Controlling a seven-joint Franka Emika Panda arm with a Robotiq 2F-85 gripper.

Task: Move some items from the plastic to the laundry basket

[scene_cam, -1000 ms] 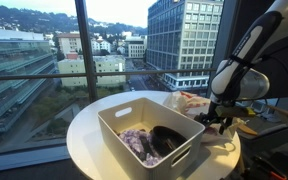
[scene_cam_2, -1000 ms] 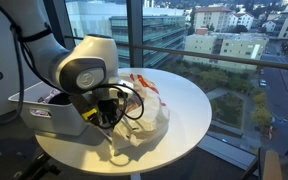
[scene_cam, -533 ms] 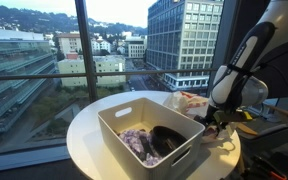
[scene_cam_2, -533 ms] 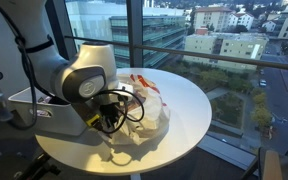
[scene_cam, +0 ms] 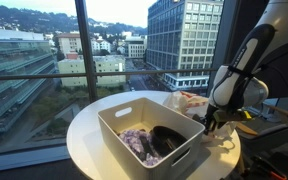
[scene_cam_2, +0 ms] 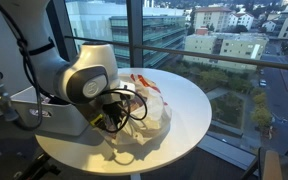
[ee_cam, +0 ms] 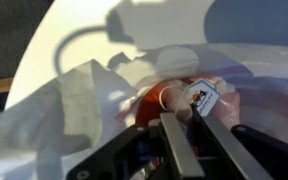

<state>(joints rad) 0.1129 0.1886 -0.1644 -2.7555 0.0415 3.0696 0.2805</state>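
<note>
A white laundry basket [scene_cam: 114, 110] [scene_cam_2: 34, 105] stands on the round white table [scene_cam: 84, 135] [scene_cam_2: 194, 100], with dark and pale clothes [scene_cam: 149, 140] lying inside it. Beside it lies the crumpled clear plastic bag [scene_cam: 189, 100] [scene_cam_2: 149, 108] [ee_cam: 84, 100] holding orange and pink items. My gripper [scene_cam: 212, 122] [scene_cam_2: 112, 122] [ee_cam: 187, 118] is down in the bag at its basket-side end. In the wrist view the fingers stand almost together, pinching a thin bit of the orange item [ee_cam: 169, 97] next to a white label [ee_cam: 204, 97].
The table's edge runs close to the bag on the near side in an exterior view [scene_cam_2: 134, 160]. Tall window glass [scene_cam: 44, 60] stands right behind the table. The basket wall is just beside my gripper.
The jaws have gone from wide open to nearly together inside the bag. My wrist has dipped slightly lower onto the bag's contents. Basket and bag stay put.
</note>
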